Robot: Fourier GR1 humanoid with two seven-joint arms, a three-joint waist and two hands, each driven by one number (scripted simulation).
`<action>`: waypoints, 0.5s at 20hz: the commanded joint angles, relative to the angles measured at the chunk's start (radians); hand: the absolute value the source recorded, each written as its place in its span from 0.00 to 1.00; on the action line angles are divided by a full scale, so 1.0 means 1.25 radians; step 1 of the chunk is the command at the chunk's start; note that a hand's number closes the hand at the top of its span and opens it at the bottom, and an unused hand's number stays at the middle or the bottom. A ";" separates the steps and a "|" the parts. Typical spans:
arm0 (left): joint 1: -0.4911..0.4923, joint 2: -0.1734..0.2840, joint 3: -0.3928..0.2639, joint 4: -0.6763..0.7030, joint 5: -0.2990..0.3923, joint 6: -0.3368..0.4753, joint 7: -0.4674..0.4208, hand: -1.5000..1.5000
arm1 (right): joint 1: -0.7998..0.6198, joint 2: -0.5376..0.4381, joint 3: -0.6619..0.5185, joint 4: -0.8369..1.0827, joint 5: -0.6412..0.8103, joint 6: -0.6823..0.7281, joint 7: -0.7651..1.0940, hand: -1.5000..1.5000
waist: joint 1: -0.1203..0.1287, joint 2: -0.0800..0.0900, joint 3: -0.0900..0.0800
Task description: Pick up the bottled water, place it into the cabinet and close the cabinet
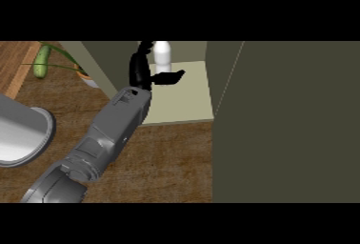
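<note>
Bottled water in the cabinet
The white bottled water (pixel 162 53) stands upright at the back of the open cabinet (pixel 184 107), on its pale shelf, its lower part hidden.

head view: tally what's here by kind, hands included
bottled water: 1
cabinet: 1
potted plant: 1
round metal container: 1
left hand: 1
cucumber: 1
total: 6

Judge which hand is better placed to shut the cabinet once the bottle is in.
Left, probably. The left hand is inside the open cabinet, right beside the bottled water standing on its shelf. The right hand is not in view.
</note>
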 commanded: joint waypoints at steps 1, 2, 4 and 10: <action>0.040 0.078 -0.001 0.024 -0.011 -0.038 -0.024 0.00 | 0.002 0.000 -0.006 0.015 0.002 0.009 -0.027 0.00 | 0.005 0.008 -0.004; 0.016 0.043 -0.007 0.030 -0.018 -0.014 -0.008 0.00 | -0.025 0.002 0.000 0.004 0.013 -0.009 0.009 0.00 | 0.007 0.008 -0.004; 0.039 0.034 0.002 0.025 -0.013 0.011 -0.031 0.00 | -0.007 0.011 0.009 0.018 0.016 -0.009 -0.009 0.00 | 0.010 0.006 -0.004; 0.051 0.072 0.025 -0.021 0.005 -0.081 -0.089 0.00 | 0.014 0.008 0.027 0.009 0.032 -0.009 -0.015 0.00 | 0.013 0.004 -0.004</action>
